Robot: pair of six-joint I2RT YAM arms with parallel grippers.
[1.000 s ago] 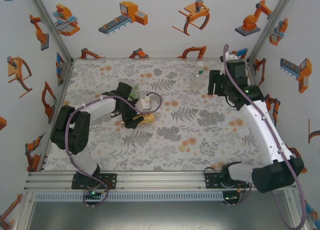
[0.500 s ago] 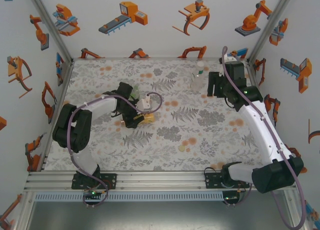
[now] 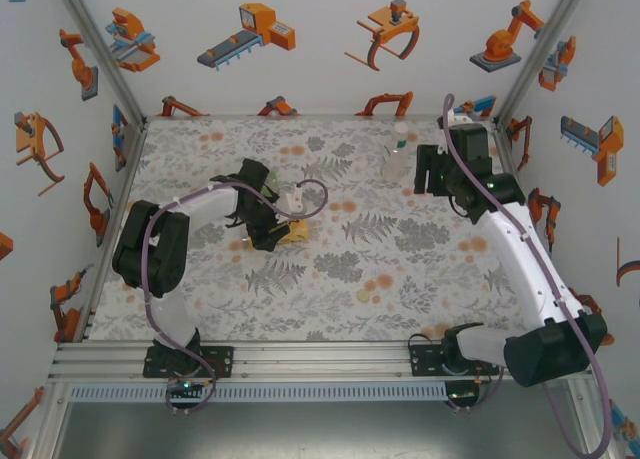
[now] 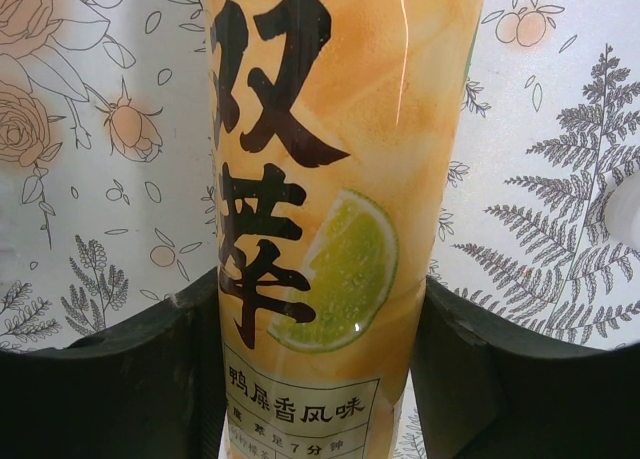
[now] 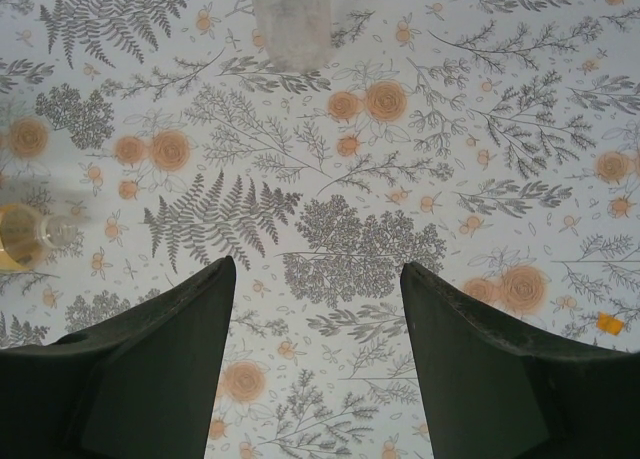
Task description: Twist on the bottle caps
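From above: the worktop (image 3: pixel 200 279) is covered in a floral print, with my two arms reaching in from its near edge. The left fingers (image 3: pixel 262 239) sit left of centre at the yellow-labelled bottle (image 3: pixel 296 233), which seems to lie on its side. The right fingers (image 3: pixel 430 169) hang near the far right corner, just beside a standing clear bottle (image 3: pixel 397 159). One pale cap lies loose on the print nearer the front, well apart from both arms.

Left wrist: the yellow-labelled bottle (image 4: pixel 340 129) runs up the middle, showing black characters and a lime slice. The left fingers (image 4: pixel 110 379) press against both of its sides, gripping it.

Right wrist: the right fingers (image 5: pixel 150 369) stand apart with bare print between them, holding nothing. The clear bottle (image 5: pixel 290 19) is blurred at the top edge.

I judge this to be the pick-up of the yellow-labelled bottle, with no cap fitted yet. The next move calls for lifting the bottle off the worktop while the right arm goes to the clear bottle.
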